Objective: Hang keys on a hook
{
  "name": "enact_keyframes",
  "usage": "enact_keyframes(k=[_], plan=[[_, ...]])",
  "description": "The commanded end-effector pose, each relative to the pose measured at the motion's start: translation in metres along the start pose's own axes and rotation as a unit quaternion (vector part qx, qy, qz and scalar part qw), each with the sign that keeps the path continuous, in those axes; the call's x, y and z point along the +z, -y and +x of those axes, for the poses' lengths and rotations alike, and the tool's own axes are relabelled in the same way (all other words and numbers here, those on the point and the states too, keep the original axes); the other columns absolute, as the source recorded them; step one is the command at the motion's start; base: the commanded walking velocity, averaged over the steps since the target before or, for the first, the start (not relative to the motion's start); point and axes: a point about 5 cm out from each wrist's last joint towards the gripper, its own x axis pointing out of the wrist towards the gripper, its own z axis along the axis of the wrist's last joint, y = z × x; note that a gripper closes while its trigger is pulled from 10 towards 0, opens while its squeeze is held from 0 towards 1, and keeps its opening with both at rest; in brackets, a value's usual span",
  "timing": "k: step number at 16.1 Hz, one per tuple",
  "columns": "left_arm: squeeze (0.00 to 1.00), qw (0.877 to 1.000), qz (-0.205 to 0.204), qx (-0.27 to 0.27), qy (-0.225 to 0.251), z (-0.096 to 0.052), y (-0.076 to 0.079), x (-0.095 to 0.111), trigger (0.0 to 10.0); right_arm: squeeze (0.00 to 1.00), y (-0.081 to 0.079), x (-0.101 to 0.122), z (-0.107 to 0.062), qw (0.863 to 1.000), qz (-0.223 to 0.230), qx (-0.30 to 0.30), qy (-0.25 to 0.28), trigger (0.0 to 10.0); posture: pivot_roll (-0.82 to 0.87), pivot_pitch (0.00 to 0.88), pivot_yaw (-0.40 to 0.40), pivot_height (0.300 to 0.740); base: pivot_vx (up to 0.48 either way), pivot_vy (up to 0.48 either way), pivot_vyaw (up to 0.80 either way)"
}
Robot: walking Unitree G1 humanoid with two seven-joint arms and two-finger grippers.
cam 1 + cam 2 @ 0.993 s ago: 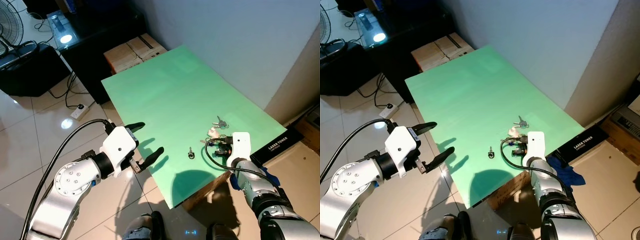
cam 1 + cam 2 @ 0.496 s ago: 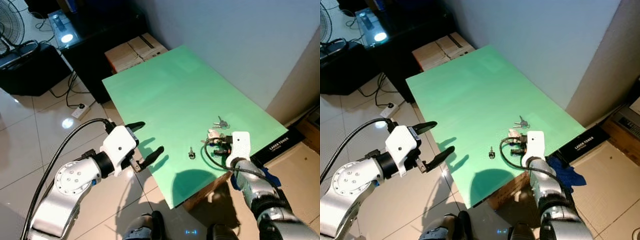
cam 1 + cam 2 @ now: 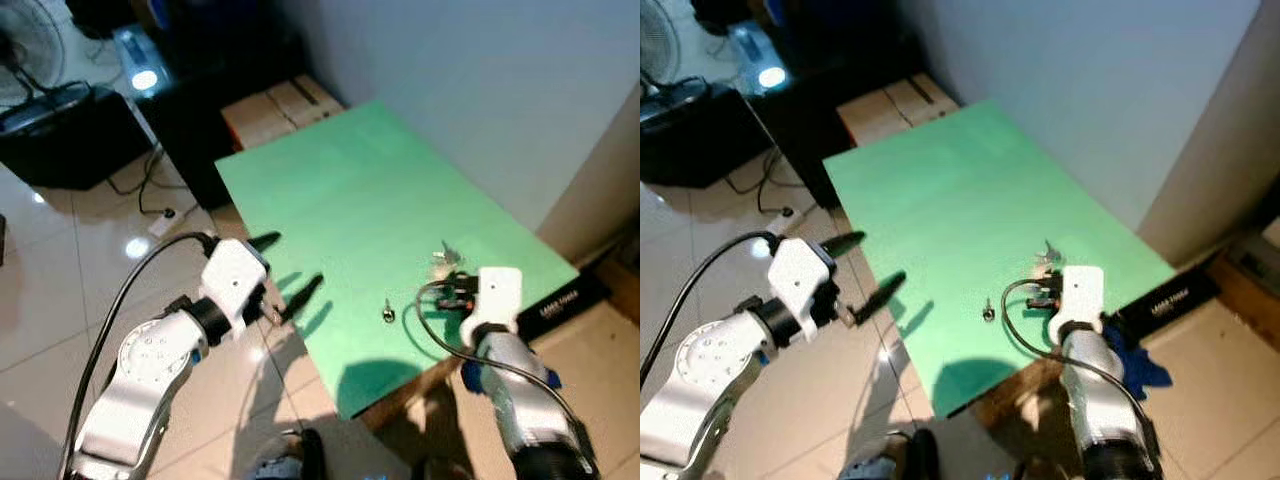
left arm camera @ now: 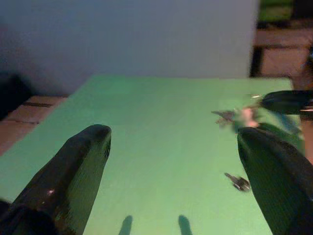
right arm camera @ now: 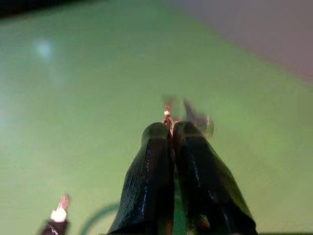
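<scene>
Now the right end effector (image 3: 1049,290), its black fingers pinched almost together around the small bunch of silver keys (image 5: 168,113) near the green bench's (image 3: 340,190) right edge, has closed since a moment ago, and lifting has already begun. Left end effector (image 3: 285,272) hovers wide open and empty off the near-left edge; open bench lies beyond.

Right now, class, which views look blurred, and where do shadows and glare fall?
Both eye views are softly motion-blurred; glare spots shine on the glossy tiled floor. Left wrist view: the open left hand casts two finger shadows on the flat green tabletop. Right wrist view: the bunch of metal keys is blurred.
</scene>
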Motion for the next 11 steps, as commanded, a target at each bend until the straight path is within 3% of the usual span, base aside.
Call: enact_keyframes(k=[1, 4, 7, 8, 11], plan=[[0.2, 1.0, -0.007, 0.025, 0.001, -0.002, -0.008, -0.003, 10.0, 0.0, -0.005, 0.016, -0.003, 1.0, 0.007, 0.007, 0.025, 0.0, 0.0, 0.022, 0.11, 0.74, 0.0, 0.0, 0.0], [0.19, 0.999, -0.014, 0.052, 0.007, 0.004, -0.012, -0.004, 10.0, 0.0, -0.008, 0.038, -0.015, 0.999, -0.006, 0.012, 0.052, 0.0, -0.02, 0.004, 0.108, 0.74, 0.0, 0.0, 0.0], [0.19, 0.997, -0.025, 0.074, 0.007, -0.006, -0.008, -0.006, 10.0, 0.0, -0.027, 0.083, -0.033, 0.989, 0.003, 0.059, 0.133, 0.0, -0.05, 0.0, 0.098, 0.74, 0.0, 0.0, 0.0], [0.18, 0.996, -0.026, 0.079, 0.007, -0.009, -0.007, -0.007, 10.0, 0.0, -0.035, 0.095, -0.037, 0.987, 0.0, 0.073, 0.145, 9.6, -0.05, 0.0, 0.093, 0.74, 0.0, 0.0, 0.0], [0.18, 0.996, -0.026, 0.083, 0.009, -0.009, -0.003, -0.008, 10.0, 0.0, -0.043, 0.109, -0.041, 0.983, -0.008, 0.089, 0.157, 10.0, -0.06, 0.0, 0.08, 0.74, 0.0, 0.0, 0.0]])
